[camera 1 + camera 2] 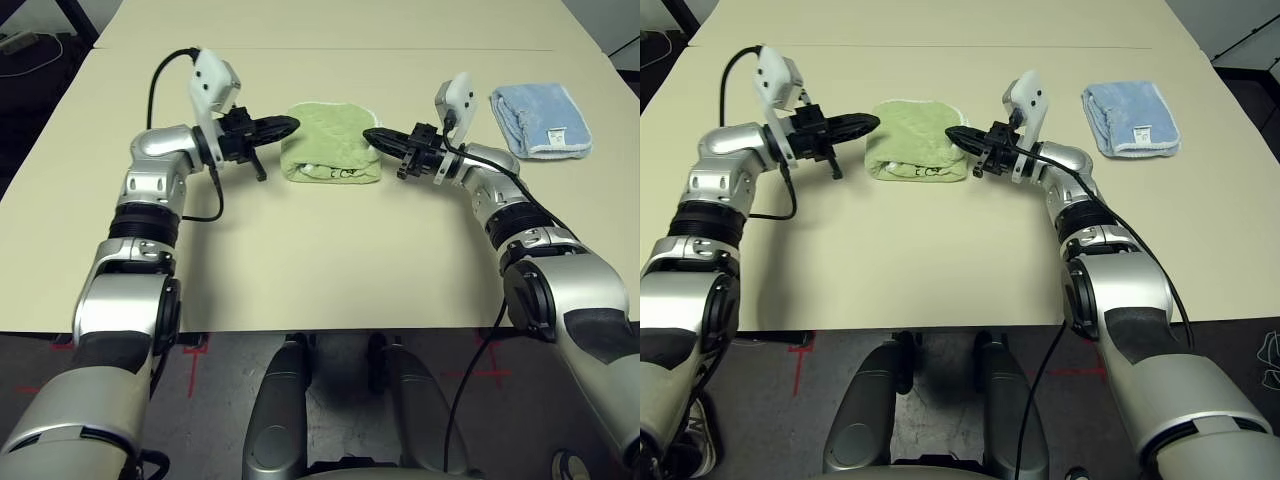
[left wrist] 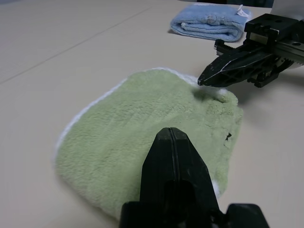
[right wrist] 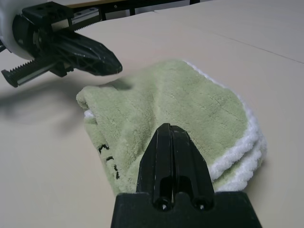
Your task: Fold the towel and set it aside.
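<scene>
Two level arms angled inward, left gripper (image 1: 292, 124) and right gripper (image 1: 370, 135) closed empty, flanking folded towel (image 1: 330, 145).

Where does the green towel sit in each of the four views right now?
Left eye: green towel at upper centre, between the left gripper and right gripper.
Right eye: upper centre-left, again between the two grippers.
Left wrist: mid-frame, just past that gripper's shut fingers.
Right wrist: mid-frame, past its shut fingers.
Shared landmark: the blue towel, to the robot's right of the green one on the table.
</scene>
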`<state>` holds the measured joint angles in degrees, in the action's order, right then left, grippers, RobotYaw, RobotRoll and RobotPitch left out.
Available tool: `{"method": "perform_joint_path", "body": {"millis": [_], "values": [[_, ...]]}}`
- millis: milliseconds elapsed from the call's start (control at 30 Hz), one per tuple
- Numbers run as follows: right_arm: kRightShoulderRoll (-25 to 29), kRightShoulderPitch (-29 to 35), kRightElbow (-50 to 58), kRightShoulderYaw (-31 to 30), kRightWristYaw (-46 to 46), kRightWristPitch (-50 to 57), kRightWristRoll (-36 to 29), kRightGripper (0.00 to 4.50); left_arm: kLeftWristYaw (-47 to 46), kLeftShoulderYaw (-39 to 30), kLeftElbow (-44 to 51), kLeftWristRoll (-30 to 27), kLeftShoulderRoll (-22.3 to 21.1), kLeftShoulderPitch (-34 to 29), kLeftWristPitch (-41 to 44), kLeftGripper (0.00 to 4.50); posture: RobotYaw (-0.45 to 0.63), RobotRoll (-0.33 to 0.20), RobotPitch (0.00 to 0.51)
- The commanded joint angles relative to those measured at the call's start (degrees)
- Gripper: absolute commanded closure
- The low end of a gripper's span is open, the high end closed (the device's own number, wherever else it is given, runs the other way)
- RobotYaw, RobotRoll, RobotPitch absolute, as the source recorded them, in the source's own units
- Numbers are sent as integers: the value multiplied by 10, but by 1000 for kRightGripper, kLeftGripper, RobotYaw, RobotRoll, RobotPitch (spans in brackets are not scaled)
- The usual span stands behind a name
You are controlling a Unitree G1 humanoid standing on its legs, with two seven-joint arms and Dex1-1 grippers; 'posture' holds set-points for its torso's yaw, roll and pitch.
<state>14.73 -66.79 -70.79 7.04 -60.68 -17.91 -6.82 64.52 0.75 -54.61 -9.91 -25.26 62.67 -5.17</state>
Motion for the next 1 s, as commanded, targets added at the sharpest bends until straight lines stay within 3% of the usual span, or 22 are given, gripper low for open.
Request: {"method": "perform_joint_path", "body": {"millis": [33,233,467,800,1000], "values": [[1,-10,-4,4,-4,6,-1,4453,-2,15,-19,23,20,9,-11,4500,78,0,266],[10,-13,-2,-12,-11,21,16,4453,-6,20,-39,45,31,8,-24,4500,49,0,268],[18,28,-7,-45,-16,47,51,4453,-2,20,-42,54,29,0,-23,4500,55,0,271],[25,56,-12,-63,18,59,75,4453,6,21,-55,67,-11,-23,-17,4500,52,0,269],[25,48,-10,-56,16,57,67,4453,2,23,-59,71,-12,-27,-17,4500,51,0,263]]}}
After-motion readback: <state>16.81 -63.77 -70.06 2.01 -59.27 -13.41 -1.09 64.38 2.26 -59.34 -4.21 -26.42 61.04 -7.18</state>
